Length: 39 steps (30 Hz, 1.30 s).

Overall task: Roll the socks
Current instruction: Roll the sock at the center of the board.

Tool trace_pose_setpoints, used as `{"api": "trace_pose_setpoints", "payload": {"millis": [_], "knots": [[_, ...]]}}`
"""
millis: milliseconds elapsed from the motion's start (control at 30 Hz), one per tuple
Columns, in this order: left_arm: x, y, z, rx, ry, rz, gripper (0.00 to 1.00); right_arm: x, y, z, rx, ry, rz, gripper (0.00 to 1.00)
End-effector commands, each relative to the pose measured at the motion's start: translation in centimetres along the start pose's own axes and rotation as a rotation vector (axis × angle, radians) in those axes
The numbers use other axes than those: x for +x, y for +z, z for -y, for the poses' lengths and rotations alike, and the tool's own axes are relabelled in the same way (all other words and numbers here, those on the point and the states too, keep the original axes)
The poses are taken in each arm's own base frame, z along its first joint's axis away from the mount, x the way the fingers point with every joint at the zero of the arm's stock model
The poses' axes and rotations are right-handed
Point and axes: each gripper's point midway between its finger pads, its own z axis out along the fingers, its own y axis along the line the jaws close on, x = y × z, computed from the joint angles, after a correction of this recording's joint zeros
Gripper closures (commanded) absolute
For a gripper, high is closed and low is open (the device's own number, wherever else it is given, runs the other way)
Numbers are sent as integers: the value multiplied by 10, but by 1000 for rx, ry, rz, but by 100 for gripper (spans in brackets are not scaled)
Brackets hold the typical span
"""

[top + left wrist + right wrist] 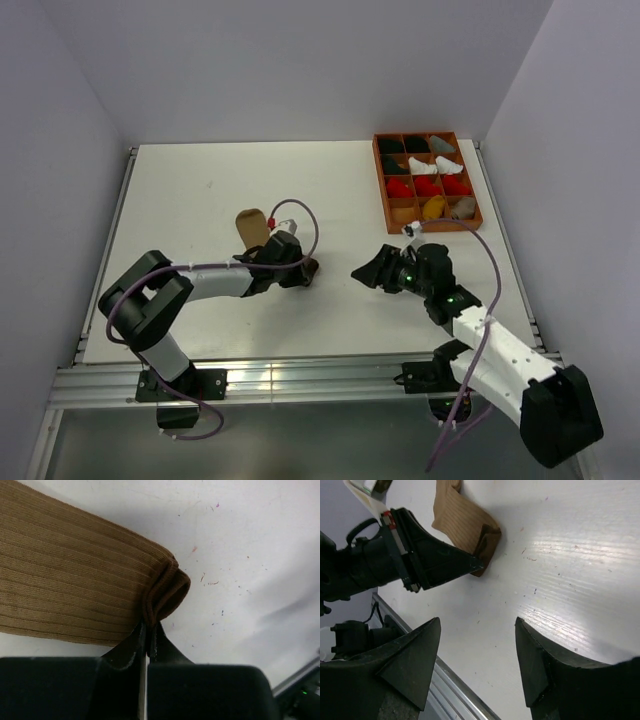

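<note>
While sock [252, 226] outside, bundles [427, 186] in tray [383, 190]

a white worktop [190, 190] stood between pale walls [300, 60], with an aluminium rail [300, 378] along its near edge. at the far right corner lay an orange tray [378, 185], divided in twelve compartments, three across and four deep. the farthest row kept two black bundles [390, 145] and a grey bundle [442, 143]. the next row had two white bundles [421, 165], and the third row held three red bundles [427, 186]. small dark specks [210, 583] were scattered on the worktop.
</note>
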Motion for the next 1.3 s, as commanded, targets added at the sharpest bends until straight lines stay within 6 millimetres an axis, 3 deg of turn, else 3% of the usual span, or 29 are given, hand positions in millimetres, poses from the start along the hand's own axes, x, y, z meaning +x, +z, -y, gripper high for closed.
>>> {"api": "trace_pose_setpoints", "payload": {"millis": [0,233,533,867,1267], "knots": [[-1,-9,30,170,-114,-38,100,-14,19,-20,-51,-13,51,32],[1,-11,27,219,-236,-80,100,1,57,-14,-17,-2,-2,51],[0,-7,19,196,-280,-100,100,25,101,10,27,69,-89,61],[7,-5,11,199,-330,-131,100,36,127,25,44,151,-121,61],[9,-3,7,225,-387,-152,100,47,140,37,82,192,-169,61]]}}
